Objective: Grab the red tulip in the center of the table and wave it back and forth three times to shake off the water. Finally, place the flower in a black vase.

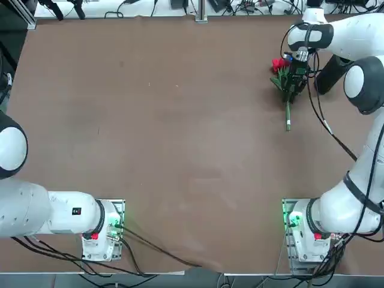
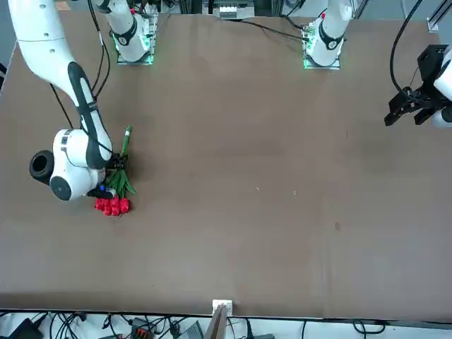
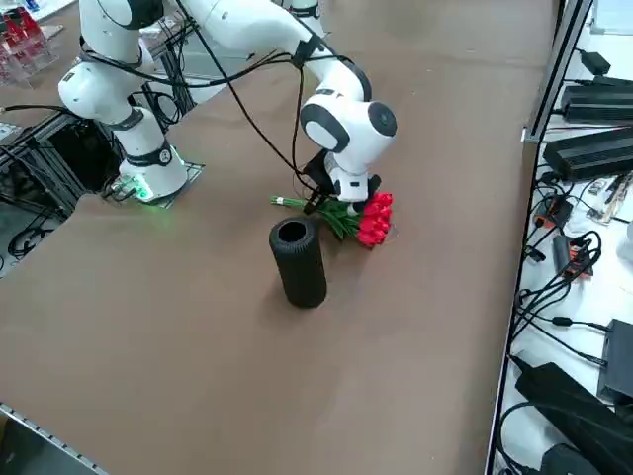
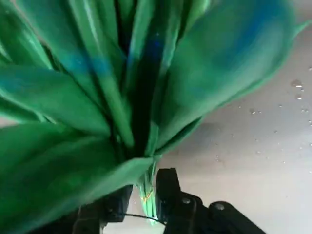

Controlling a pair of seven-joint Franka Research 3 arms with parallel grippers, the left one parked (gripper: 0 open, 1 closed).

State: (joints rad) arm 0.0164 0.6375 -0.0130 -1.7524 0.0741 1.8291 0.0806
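Where the right gripper [image 4: 148,195] points down at the far right of the brown tabletop [image 1: 162,138], its fingers are closed around the stem bundle of the red tulips [image 3: 375,219] — blooms away from the robot's base, pale stem tips toward it. The right arm [image 1: 354,174] arches over from its base, beside the upright black cylindrical vase [image 3: 300,265].

The right arm [image 1: 354,186] arches forward, its hand [image 4: 145,187] lowered with fingers drawn together.

Can see tangled black cables [image 3: 562,287] and black power adapters [image 3: 593,153] on a white surface [image 3: 613,287], a metal strut [image 2: 217,323] near more cables, and clear containers with red parts [image 3: 25,42] well apart from the adapters
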